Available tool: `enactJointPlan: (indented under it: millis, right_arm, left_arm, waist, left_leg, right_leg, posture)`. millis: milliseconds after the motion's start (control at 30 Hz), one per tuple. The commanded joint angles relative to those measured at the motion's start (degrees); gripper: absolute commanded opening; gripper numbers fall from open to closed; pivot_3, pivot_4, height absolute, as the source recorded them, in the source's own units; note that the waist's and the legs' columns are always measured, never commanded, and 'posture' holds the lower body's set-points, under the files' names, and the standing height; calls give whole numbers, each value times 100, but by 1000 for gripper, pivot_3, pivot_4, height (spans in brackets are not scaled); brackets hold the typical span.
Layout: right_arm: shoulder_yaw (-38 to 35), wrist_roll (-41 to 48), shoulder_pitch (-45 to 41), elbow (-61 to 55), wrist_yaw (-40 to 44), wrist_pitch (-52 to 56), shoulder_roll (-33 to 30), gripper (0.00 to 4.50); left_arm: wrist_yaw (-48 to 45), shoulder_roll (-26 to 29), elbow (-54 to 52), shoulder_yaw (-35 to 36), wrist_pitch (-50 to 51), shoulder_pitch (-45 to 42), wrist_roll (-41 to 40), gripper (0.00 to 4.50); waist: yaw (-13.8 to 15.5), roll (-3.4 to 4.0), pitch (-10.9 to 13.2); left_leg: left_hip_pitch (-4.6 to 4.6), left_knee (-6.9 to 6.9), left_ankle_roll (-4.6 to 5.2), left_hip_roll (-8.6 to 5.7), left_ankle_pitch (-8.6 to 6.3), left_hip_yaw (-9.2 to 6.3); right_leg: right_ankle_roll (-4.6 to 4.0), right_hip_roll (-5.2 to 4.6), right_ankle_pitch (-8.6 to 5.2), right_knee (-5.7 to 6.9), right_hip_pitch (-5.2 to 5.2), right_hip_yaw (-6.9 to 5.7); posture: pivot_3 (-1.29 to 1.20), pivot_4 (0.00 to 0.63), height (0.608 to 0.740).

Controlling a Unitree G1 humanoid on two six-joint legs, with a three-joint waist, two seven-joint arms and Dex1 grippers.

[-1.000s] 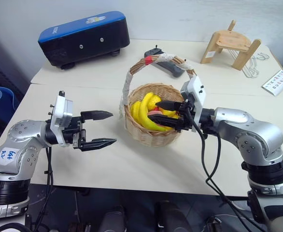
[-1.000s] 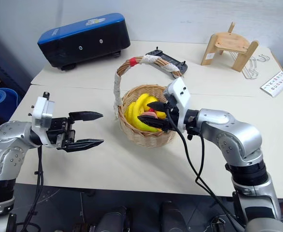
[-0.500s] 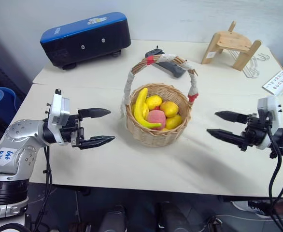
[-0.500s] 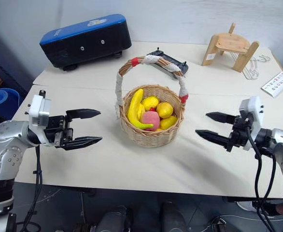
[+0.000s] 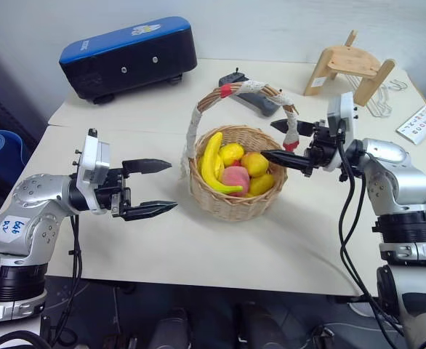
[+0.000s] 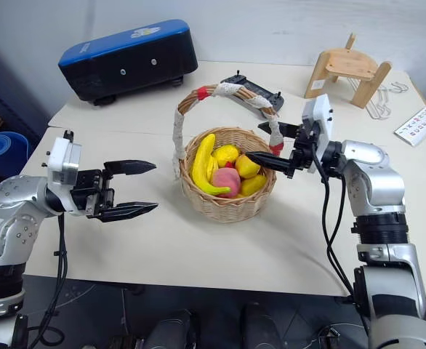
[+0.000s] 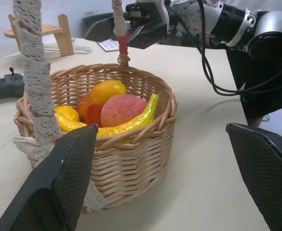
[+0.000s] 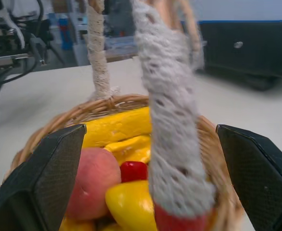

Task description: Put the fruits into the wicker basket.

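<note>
Swinging back in from the desk's right side, where it hung half a second ago, the right tool (image 5: 287, 141) now sits at the right rim of the round tan wicker basket (image 5: 236, 201), its black fingers spread on either side of the handle's foot, where red tape wraps the white cloth; they look clear of the handle, though the angle makes contact hard to rule out. It holds nothing. The left tool (image 5: 153, 188) has kept its place left of the basket, released, fingers wide apart and pointing level toward it, well short of the weave. All the fruits lie inside the basket: the curved yellow banana (image 5: 214, 161) along the left side, the round pinkish-red peach (image 5: 235, 177) in the middle, the red-and-yellow mango-like fruit (image 7: 99, 94) behind it, and small yellow fruits (image 5: 231, 153) packed around them. The basket stands upright near the middle of the pale desk (image 5: 220, 251). Behind it sit a blue-topped black box (image 5: 128, 57), a dark controller-like device (image 5: 253, 99) and a small wooden stand (image 5: 348, 67).
</note>
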Motion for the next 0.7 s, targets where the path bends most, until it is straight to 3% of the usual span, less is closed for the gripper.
enactJointPlan:
  millis: [33, 300, 333, 467, 700]
  right_arm:
    - [-38, 41, -64, 31, 305, 54, -64, 3163]
    - [-300, 176, 209, -260, 215, 221, -131, 368]
    - [-368, 253, 281, -367, 165, 333, -136, 184]
    - [-910, 666, 894, -1267, -297, 840, -280, 195]
    - [-2725, 1263, 2460, -2933, -1612, 1243, -541, 195]
  left_arm:
    - [34, 26, -185, 89, 10, -66, -139, 4500]
    - [87, 11, -262, 104, 41, 32, -173, 4500]
    - [82, 2, -251, 88, 37, 25, -173, 4500]
    - [50, -78, -167, -38, 10, -105, -154, 4500]
    - [-118, -238, 152, -239, -119, -356, -39, 4500]
  waist:
    - [-15, 0, 0]
    - [-31, 1, 0]
    - [-28, 0, 0]
    - [6, 0, 0]
    - [120, 1, 0]
  left_leg:
    - [0, 0, 0, 0, 0, 0]
    - [2, 0, -2, 1, 1, 2]
    - [2, -1, -2, 1, 1, 1]
    - [-1, -1, -1, 0, 0, 1]
    - [-4, -2, -3, 0, 0, 1]
  right_leg:
    - [0, 0, 0, -1, 1, 0]
    - [1, 3, 0, 1, 0, -1]
    - [1, 3, 0, 1, 0, -1]
    - [1, 1, 0, -1, 1, -2]
    - [1, 3, 1, -6, 1, -1]
  posture:
    - [0, 150, 740]
    - [0, 150, 740]
    - [0, 150, 740]
    - [0, 150, 740]
    - [0, 150, 740]
